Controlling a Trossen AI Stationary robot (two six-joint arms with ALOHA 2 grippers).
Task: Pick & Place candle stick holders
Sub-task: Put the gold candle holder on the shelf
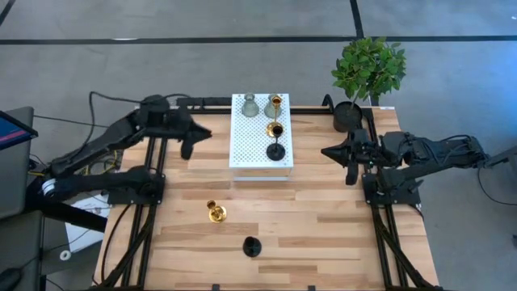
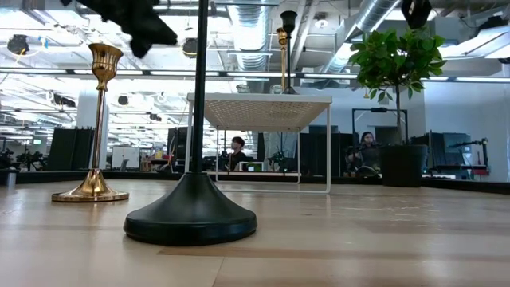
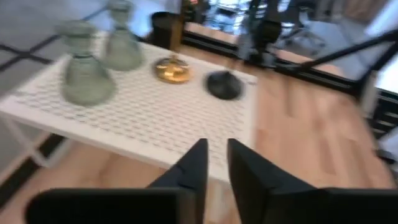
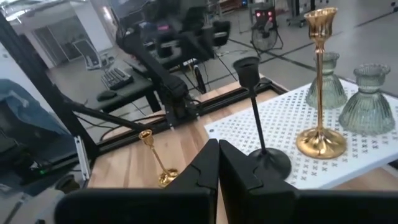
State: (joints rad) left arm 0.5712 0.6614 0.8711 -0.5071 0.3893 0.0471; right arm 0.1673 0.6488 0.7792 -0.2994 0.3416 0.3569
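A white perforated stand (image 1: 242, 149) stands at the table's far middle. On it stand two grey-green holders (image 1: 250, 106) (image 1: 270, 109), a gold one (image 1: 275, 128) and a black one (image 1: 276, 152). Another gold holder (image 1: 216, 212) and another black one (image 1: 253, 246) stand upright on their round bases on the table nearer the front. My left gripper (image 1: 187, 148) hovers left of the stand, empty, its fingers (image 3: 198, 165) nearly together with a thin gap. My right gripper (image 1: 349, 168) hovers right of the stand, shut and empty (image 4: 219, 163).
A black plant pot with green leaves (image 1: 355, 97) stands at the table's far right corner. The arm bases and black frame rails run along both sides of the table. Bare wood lies between the stand and the two holders near the front.
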